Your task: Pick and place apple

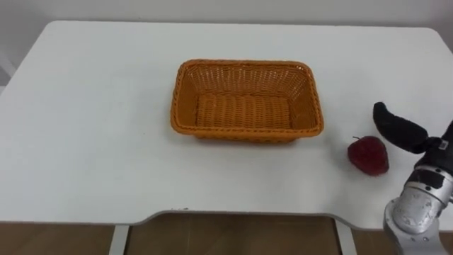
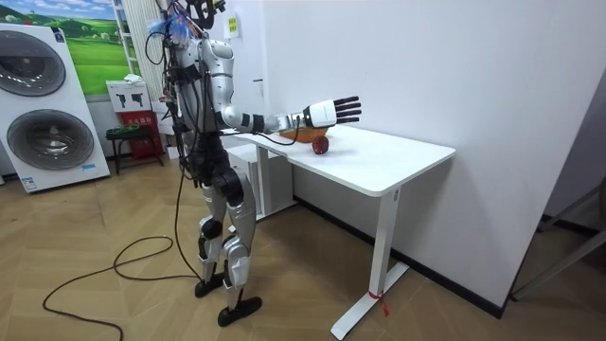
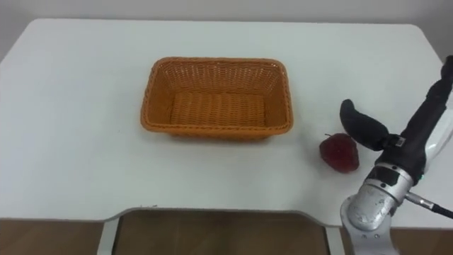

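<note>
In the left eye view a dark red, slightly lumpy apple (image 1: 368,156) with a short stem lies on the white table (image 1: 85,127) at four o'clock from the woven orange basket (image 1: 185,99), the right hand (image 1: 398,130) at its three o'clock. The room view shows that hand released, fingers straight and spread, above the apple. In the right eye view its dark thumb sits at the apple's one o'clock.

Two eye views on the robot's head look steeply down, close, over the counter's (image 1: 85,142) front edge. The room view stands farther off and sees the same counter side-on.
</note>
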`<state>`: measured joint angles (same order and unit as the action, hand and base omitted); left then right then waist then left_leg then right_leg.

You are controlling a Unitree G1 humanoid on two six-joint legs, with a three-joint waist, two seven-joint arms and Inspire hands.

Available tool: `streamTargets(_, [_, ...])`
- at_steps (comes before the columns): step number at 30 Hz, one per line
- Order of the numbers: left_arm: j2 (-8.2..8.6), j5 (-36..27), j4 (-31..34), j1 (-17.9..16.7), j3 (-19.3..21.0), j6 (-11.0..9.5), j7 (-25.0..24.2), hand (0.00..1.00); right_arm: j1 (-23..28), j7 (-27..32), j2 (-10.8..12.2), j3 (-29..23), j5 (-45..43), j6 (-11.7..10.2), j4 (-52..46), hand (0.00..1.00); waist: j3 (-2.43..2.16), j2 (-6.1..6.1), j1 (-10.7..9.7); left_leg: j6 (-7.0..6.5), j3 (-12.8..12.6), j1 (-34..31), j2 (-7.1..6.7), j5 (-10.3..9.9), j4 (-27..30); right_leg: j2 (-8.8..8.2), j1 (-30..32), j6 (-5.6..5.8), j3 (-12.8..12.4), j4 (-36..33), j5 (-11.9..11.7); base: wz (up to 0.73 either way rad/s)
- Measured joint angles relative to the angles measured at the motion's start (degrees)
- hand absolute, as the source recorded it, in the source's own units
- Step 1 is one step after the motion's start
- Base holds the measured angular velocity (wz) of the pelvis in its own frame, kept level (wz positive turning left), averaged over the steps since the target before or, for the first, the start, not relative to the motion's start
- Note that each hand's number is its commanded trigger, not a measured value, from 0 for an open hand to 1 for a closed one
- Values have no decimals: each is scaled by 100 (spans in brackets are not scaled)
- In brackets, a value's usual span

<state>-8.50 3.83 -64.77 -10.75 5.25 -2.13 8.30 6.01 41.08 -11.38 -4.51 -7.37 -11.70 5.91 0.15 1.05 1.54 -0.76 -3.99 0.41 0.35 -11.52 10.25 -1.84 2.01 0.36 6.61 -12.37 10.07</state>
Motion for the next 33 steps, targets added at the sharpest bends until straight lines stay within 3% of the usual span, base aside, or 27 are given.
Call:
streamTargets(10, [8,-201,1,147,1,-54,-78,0,383,-559,4,354,-13,-23,-3,0,-13,-86,24,0,-62,26,5,0,-48,7,24,0,-49,2,-1,-3])
streamTargets(18, [13,-203,2,192,5,-63,-281,0,480,-559,6,380,-16,-29,10,0,-20,-98,7,-1,-65,35,5,1,-55,9,29,0,-63,-24,-1,0])
streamTargets(31, [18,-200,60,219,8,-99,-281,0,690,-882,28,552,-101,-85,1015,0,-26,17,22,-2,-46,33,4,1,5,4,-9,-1,-37,-23,-2,0])
streamTargets(33, [16,-204,60,192,5,-101,-280,0,686,-882,28,560,-93,-214,1243,0,-31,40,21,-1,-34,59,4,1,11,3,-59,-1,-14,1,-4,5])
